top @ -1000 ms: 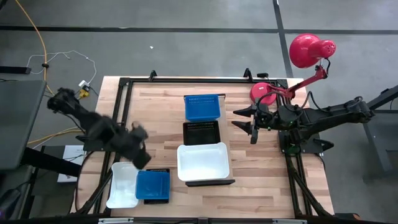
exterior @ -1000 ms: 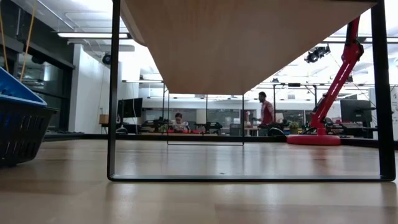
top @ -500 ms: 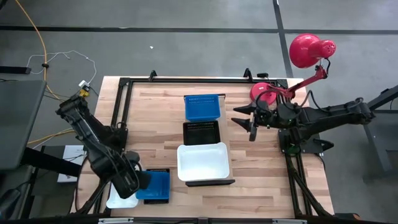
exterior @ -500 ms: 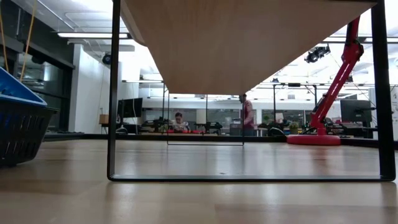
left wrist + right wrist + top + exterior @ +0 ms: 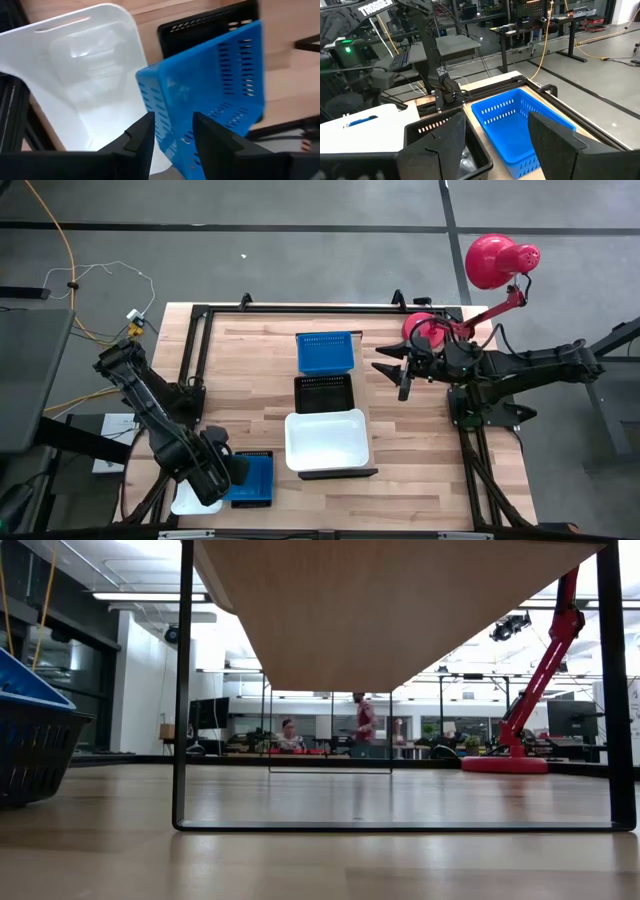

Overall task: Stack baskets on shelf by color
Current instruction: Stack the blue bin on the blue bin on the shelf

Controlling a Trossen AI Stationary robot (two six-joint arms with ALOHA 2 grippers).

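The left claw [image 5: 232,470] was down at the near left corner of the worktop [image 5: 250,370], its fingers part open over the wall of a blue basket [image 5: 250,477]; the left wrist view showed the wall just beyond them and the basket not yet lifted. That blue basket sat over a small black basket [image 5: 258,454], with a white basket [image 5: 188,498] just to its left, partly under the arm. The right claw [image 5: 400,378] hovered, fingers spread wide and empty, over the right side of the worktop, just right of the shelf.

On the shelf [image 5: 325,472], three baskets lay in a row from far to near: a blue one [image 5: 326,352], a black mesh one [image 5: 323,392], and a big white one [image 5: 327,439]. So one of each colour looked placed, and by my reckoning the job was roughly half done: the three near-left baskets were not yet stacked on their matches.

The basket about to be gripped was bright blue, shallow, rectangular, with rows of slots in its walls, and looked like light plastic.
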